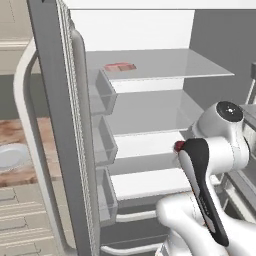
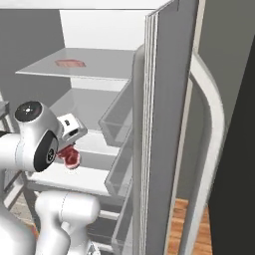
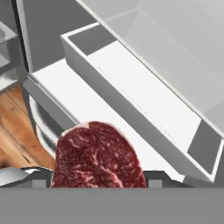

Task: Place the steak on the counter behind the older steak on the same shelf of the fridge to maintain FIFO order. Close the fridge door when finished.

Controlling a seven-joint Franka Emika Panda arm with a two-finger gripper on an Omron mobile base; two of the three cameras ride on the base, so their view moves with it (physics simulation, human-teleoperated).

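Left base view: fridge [image 1: 55,100] open, older steak [image 1: 120,67] lying alone near the front left of the top shelf [image 1: 165,65]. Lower shelves and door bins [image 1: 102,92] bare. Surface [image 1: 15,175] at left, with a white plate [image 1: 12,156] on it.

Right base view: tool [image 2: 69,149] low before the fridge cavity, clenched on the steak [image 2: 72,157], well below the top shelf.

Hand view: dark red steak [image 3: 98,156] pinched at the frame's bottom, above the white drawers [image 3: 131,92].

Judged step: carrying the steak into the fridge. Next move likely calls for lifting to the top shelf, reaching past the older steak, setting down behind it.
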